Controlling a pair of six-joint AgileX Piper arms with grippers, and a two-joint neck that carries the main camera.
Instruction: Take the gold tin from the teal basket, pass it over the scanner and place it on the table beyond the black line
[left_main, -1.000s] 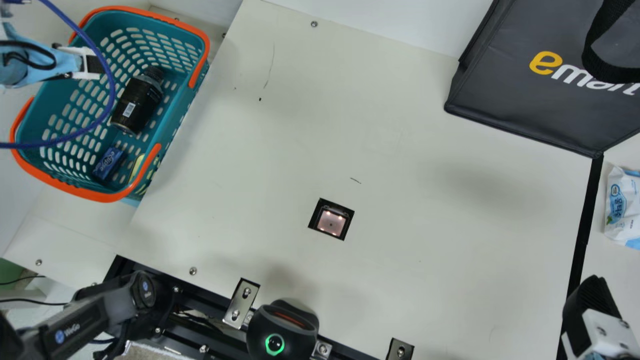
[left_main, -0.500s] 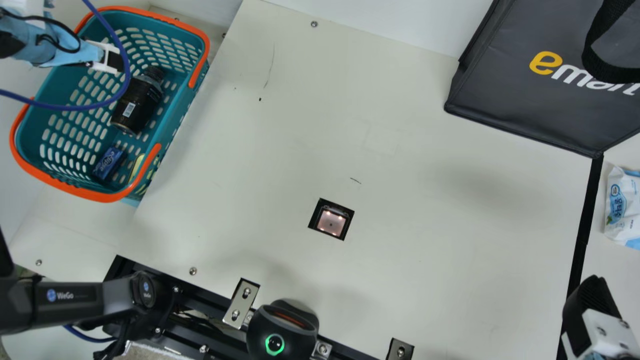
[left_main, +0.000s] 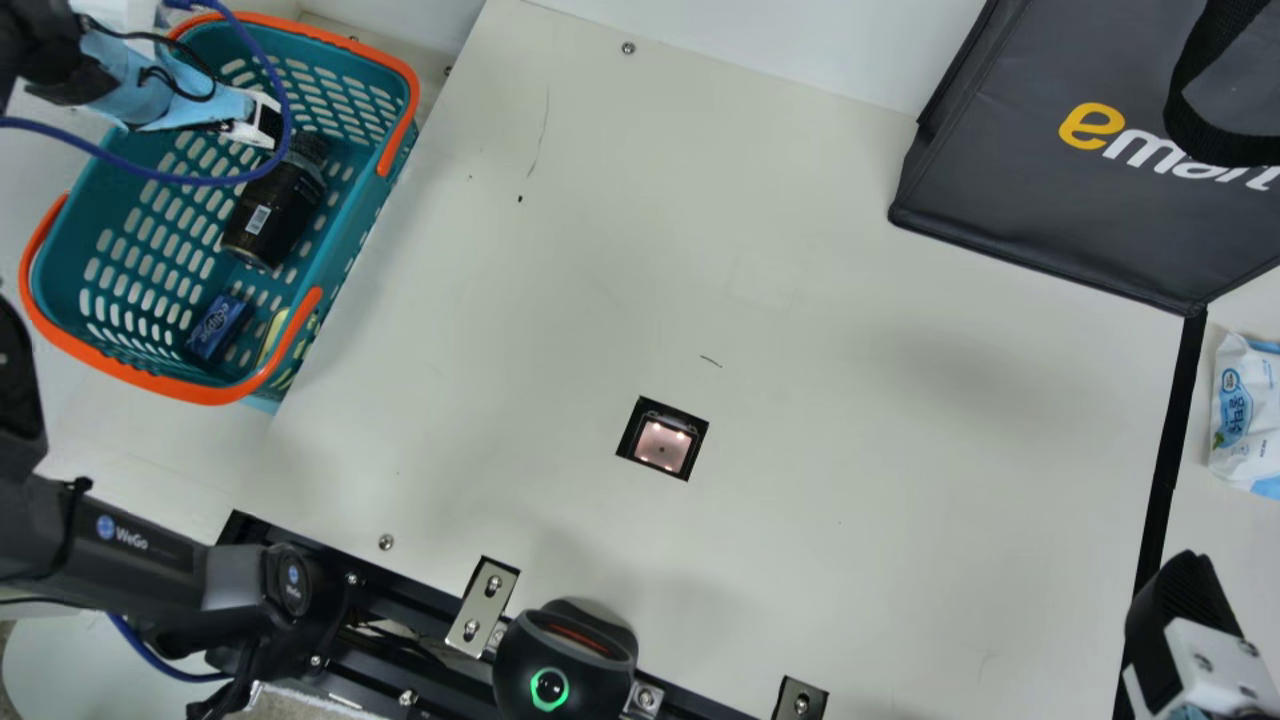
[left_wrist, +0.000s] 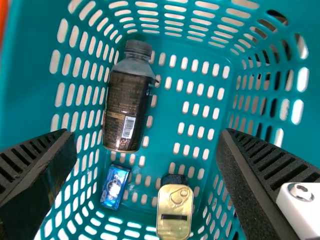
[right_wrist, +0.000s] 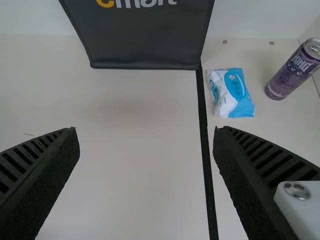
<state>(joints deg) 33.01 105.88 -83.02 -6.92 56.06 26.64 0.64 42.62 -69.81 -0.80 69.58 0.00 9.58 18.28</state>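
Observation:
In the main view my left gripper (left_main: 262, 122) is over the upper part of the teal basket (left_main: 222, 390). The left wrist view has my left gripper (left_wrist: 147, 145) open above the basket (left_wrist: 200, 100), nothing between its fingers. The gold tin (left_wrist: 175, 207) lies on the basket floor there, beside a small blue pack. My right gripper (left_main: 1165, 590) is at the main view's lower right, near the black line (left_main: 1165, 460); in the right wrist view my right gripper (right_wrist: 147, 145) stands open and empty. The scanner window (left_main: 662, 445) is set in the table (left_main: 850, 480).
A dark bottle (left_main: 275, 212) and a blue pack (left_main: 217, 327) share the basket. A black bag (left_main: 1050, 180) stands at the back right. Beyond the line are a wipes pack (right_wrist: 232, 93) and a purple can (right_wrist: 294, 71). A black device (left_main: 565, 660) sits at the front edge.
My left arm has moved rightward in the main view, its gripper coming farther over the basket near the bottle. The right gripper has stayed still.

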